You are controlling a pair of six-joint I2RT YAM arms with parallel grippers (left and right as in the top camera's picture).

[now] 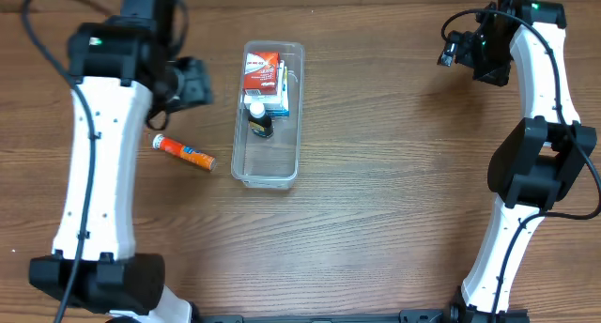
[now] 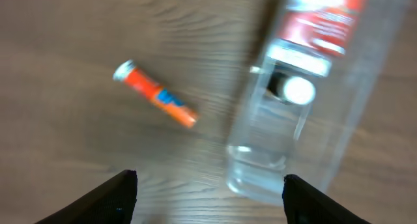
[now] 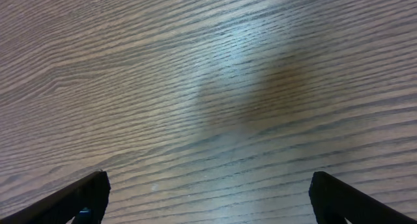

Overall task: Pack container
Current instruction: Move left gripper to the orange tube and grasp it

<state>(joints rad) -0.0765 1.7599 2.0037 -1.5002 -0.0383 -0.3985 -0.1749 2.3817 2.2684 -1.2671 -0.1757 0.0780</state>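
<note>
The clear container (image 1: 268, 168) stands lengthwise at the table's upper middle. Inside it lie a red box (image 1: 260, 71), a blue-and-white box (image 1: 281, 90) and a small dark bottle (image 1: 258, 122) with a white cap. An orange tube (image 1: 184, 152) lies on the table left of the container. My left gripper (image 1: 192, 82) hangs open and empty above the table, left of the container's far end. In the left wrist view the open jaws (image 2: 208, 195) frame the tube (image 2: 156, 94) and the container's near end (image 2: 260, 168). My right gripper (image 1: 470, 51) is open and empty at the far right, over bare wood (image 3: 208, 191).
The wooden table (image 1: 394, 192) carries nothing else. Both white arms rise from bases at the front edge, left (image 1: 94, 276) and right (image 1: 488, 285).
</note>
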